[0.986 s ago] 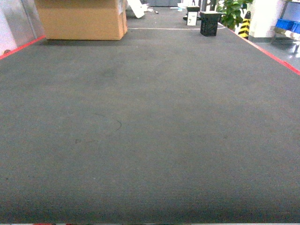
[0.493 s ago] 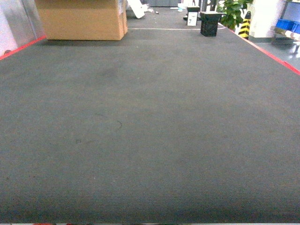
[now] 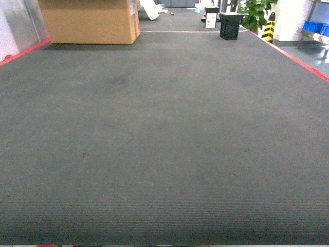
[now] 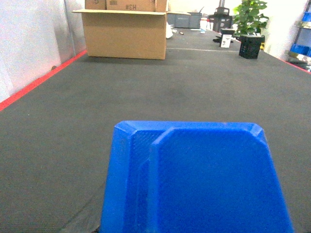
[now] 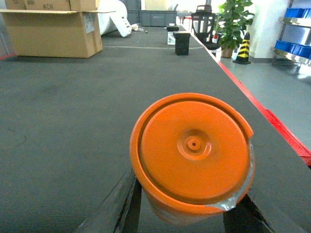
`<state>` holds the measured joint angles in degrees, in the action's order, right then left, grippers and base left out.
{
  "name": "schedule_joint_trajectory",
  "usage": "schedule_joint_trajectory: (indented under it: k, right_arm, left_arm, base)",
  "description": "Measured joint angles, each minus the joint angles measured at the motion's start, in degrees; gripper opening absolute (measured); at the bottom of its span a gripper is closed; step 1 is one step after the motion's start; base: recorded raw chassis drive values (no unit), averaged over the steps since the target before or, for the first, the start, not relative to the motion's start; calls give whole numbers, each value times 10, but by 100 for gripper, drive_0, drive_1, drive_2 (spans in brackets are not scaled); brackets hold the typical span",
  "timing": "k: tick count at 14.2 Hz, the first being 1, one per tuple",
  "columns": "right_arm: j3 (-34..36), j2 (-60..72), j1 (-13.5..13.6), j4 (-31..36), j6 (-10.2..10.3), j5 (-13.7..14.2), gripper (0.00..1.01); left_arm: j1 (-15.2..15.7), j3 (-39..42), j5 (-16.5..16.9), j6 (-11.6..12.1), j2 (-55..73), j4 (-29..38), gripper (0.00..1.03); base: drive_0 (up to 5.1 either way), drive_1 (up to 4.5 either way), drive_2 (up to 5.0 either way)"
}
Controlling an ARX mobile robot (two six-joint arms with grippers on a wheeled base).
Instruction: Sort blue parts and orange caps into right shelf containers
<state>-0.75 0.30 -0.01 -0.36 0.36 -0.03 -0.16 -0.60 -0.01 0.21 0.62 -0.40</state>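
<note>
A blue part point(image 4: 204, 179), a flat squarish piece of bright blue plastic, fills the lower half of the left wrist view and hangs above the carpet. It hides my left gripper's jaws; only a dark finger point(image 4: 90, 221) edge shows at its lower left. In the right wrist view my right gripper point(image 5: 187, 218) is shut on a round orange cap point(image 5: 192, 155), with dark fingers point(image 5: 114, 208) on either side of it. Blue right shelf containers point(image 3: 314, 27) sit on a metal shelf at the far right. Neither gripper shows in the head view.
A grey carpeted table top point(image 3: 164, 144) stretches ahead, edged by red lines point(image 3: 298, 59) on both sides. A large cardboard box point(image 3: 90, 20) stands far left. A black crate point(image 3: 230, 25), a potted plant point(image 3: 254, 13) and a striped cone point(image 3: 268, 28) stand far right.
</note>
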Motion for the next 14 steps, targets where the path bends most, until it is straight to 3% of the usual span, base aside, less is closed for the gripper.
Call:
schedule_joint_trajectory:
  k: [14]
  right_arm:
    - [0,0,0,0,0,0,40]
  left_arm:
    - [1,0,0,0,0,0,43]
  base:
    - [0,0,0]
